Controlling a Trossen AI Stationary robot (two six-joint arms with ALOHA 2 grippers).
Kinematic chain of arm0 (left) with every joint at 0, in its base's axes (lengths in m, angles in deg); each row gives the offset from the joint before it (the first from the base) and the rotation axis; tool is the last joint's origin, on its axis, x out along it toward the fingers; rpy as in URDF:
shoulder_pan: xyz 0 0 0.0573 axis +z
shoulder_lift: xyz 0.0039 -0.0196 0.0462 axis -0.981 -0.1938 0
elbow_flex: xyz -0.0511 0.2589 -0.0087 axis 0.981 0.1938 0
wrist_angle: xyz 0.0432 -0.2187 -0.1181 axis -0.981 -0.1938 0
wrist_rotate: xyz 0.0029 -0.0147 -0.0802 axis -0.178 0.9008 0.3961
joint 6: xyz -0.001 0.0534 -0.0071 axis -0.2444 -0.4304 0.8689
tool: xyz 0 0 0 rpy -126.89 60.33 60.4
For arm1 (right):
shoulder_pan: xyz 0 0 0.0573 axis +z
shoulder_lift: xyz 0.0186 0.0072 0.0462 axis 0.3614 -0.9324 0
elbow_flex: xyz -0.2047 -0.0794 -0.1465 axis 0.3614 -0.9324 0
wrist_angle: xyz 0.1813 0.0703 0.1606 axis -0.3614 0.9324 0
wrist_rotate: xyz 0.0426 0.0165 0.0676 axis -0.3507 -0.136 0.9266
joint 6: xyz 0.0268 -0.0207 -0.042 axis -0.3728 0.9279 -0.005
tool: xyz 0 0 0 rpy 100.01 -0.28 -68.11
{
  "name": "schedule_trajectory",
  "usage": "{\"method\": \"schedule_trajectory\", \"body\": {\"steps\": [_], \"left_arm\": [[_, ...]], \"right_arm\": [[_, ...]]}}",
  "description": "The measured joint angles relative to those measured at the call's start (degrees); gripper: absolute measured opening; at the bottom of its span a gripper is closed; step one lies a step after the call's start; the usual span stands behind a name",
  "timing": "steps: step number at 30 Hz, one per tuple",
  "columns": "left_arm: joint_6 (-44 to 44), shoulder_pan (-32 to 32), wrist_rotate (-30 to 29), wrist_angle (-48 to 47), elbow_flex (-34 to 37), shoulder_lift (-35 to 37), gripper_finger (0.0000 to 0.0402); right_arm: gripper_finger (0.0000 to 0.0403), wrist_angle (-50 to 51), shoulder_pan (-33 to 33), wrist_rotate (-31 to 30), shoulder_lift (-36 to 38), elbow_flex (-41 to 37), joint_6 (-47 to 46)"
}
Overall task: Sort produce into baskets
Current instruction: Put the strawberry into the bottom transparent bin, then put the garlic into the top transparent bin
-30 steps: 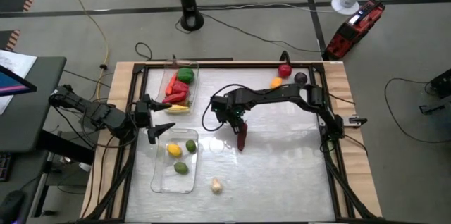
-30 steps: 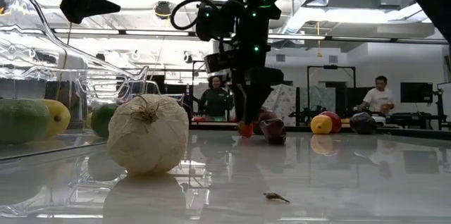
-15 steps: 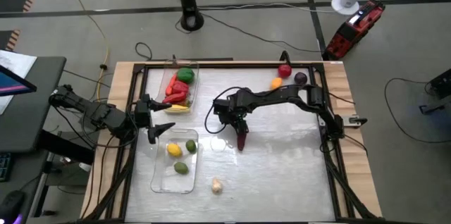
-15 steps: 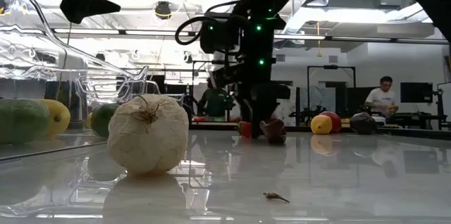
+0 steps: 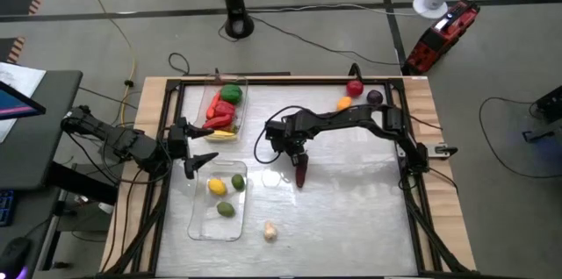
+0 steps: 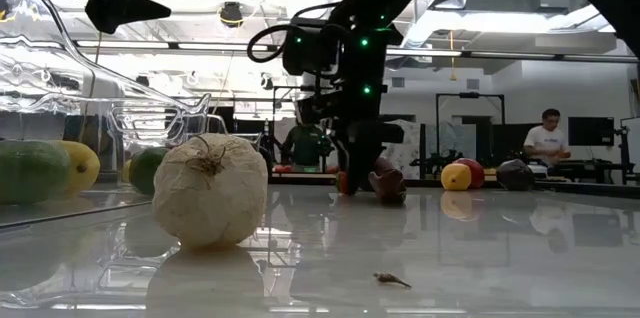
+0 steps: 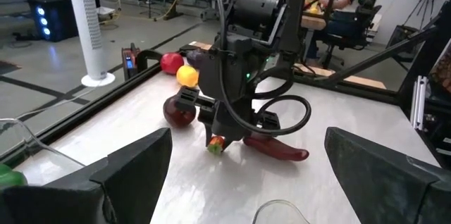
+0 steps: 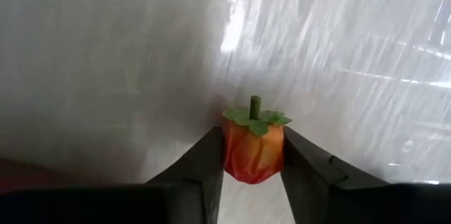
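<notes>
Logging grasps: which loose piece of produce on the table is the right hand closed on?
The small orange piece with the green stem, pinched between the right hand fingers; the long dark red pepper lies beside it, ungripped.

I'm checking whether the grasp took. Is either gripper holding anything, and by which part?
The right gripper is shut on a small orange fruit, fingers pressing its two sides, green stem clear. The left gripper is open, holding nothing.

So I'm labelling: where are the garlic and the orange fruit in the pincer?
garlic [image 6: 210,190], low view, middle of its bulb.
orange fruit [image 8: 254,152], right wrist view, its body between the fingers.
</notes>
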Motion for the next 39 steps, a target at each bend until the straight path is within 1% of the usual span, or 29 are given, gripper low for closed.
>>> {"method": "schedule_trajectory", "body": {"steps": [4, 9, 12, 15, 18, 21, 23, 28, 30, 32, 36, 39], "left_arm": [[0.24, 0.00, 0.00, -0.01, 0.00, 0.00, 0.0361], [0.35, 0.02, 0.00, -0.02, 0.00, -0.02, 0.0361], [0.28, 0.01, -0.15, -0.01, 0.00, -0.01, 0.0361], [0.21, 0.00, -0.15, 0.04, 0.00, -0.02, 0.0361], [0.33, 0.00, -0.15, 0.04, 0.00, -0.02, 0.0361], [0.48, 0.02, -0.19, 0.04, 0.00, 0.00, 0.0361], [0.46, 0.02, -0.22, 0.07, 0.00, -0.02, 0.0361], [0.46, 0.01, -1.35, 0.17, 0.00, -0.01, 0.0361], [0.49, 0.01, -1.31, 0.17, 0.00, 0.00, 0.0361], [0.48, 0.02, -1.31, 0.13, 0.00, -0.02, 0.0361], [0.42, 0.02, -1.31, 0.04, 0.00, -0.02, 0.0361], [0.53, 0.00, -1.31, -0.02, 0.00, -0.01, 0.0361]], "right_arm": [[0.0143, 1.82, 1.73, 1.04, 0.02, 3.99, -1.47], [0.0150, -1.24, 7.56, 4.84, 0.09, 9.25, -1.53], [0.0151, -5.12, 10.93, 5.02, 0.09, 12.21, 0.63], [0.0152, -8.86, 12.87, 4.86, 0.09, 14.81, 2.02], [0.0152, -10.60, 13.88, 3.14, 0.09, 17.22, 1.97], [0.0152, -12.07, 13.91, 3.12, 0.09, 18.15, 2.00], [0.0152, -15.16, 14.05, 4.79, -0.14, 18.15, 1.94], [0.0155, -24.25, 13.77, 12.01, -2.38, 18.16, 2.61], [0.0167, -25.35, 13.63, 15.04, -2.49, 18.04, 4.19], [0.0188, -27.07, 13.33, 16.77, -2.27, 18.21, 4.53], [0.0250, -26.88, 13.32, 16.94, -2.23, 18.19, 2.93], [0.0285, -25.49, 13.50, 16.82, -2.27, 18.17, 2.17]]}}
